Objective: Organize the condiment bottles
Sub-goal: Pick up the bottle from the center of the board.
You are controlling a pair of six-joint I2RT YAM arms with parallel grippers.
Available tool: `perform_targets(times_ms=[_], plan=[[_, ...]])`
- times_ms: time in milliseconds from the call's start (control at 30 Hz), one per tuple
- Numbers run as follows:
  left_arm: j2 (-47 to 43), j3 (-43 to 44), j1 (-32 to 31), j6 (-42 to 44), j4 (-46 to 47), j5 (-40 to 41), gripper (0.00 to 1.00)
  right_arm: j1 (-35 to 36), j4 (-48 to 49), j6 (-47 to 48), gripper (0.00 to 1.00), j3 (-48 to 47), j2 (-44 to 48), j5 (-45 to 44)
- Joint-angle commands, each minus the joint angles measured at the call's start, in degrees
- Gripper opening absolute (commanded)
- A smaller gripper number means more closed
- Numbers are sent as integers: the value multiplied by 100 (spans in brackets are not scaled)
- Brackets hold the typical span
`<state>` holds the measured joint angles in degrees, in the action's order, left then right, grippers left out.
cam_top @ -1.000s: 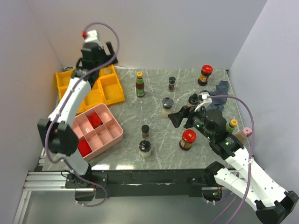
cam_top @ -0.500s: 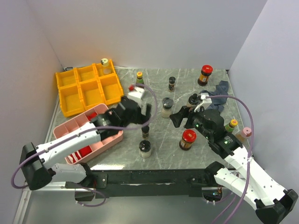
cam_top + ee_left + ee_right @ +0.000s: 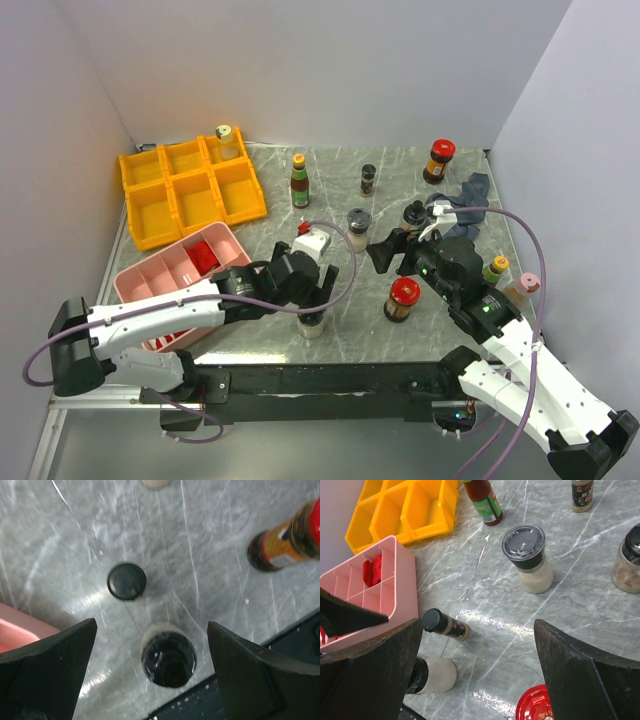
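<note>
Left to right: one bottle (image 3: 226,142) stands filed in the yellow bin (image 3: 150,215), the left gripper (image 3: 152,630) hangs wide and empty over a pale shaker (image 3: 168,655), the right gripper (image 3: 478,625) gapes empty too, and the other condiment bottles (image 3: 402,298) stand scattered about the table (image 3: 270,235), so I judge the sorting barely begun.

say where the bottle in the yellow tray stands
Top view, back left: the bottle stands in the rear right compartment of the yellow tray.

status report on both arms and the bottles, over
Left end effector open, over pale jar, not gripping. Right end effector open, empty. One bottle in yellow bin. Small black-capped jar close beside pale jar.
</note>
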<state>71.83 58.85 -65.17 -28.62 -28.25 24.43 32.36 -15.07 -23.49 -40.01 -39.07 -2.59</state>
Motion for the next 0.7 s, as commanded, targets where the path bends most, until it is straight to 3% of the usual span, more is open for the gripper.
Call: perform_targets(times_ms=[0, 100, 467, 667], plan=[[-432, -312, -189, -389, 29, -226, 99, -10, 154, 90, 100, 46, 110, -101], [-521, -628, -189, -495, 267, -658, 99, -19, 145, 55, 100, 81, 110, -110], [216, -629, -453, -785, 101, -456, 99, -10, 224, 63, 100, 160, 110, -119], [718, -392, -602, -882, -136, -263, 91, -10, 233, 55, 100, 230, 180, -119]])
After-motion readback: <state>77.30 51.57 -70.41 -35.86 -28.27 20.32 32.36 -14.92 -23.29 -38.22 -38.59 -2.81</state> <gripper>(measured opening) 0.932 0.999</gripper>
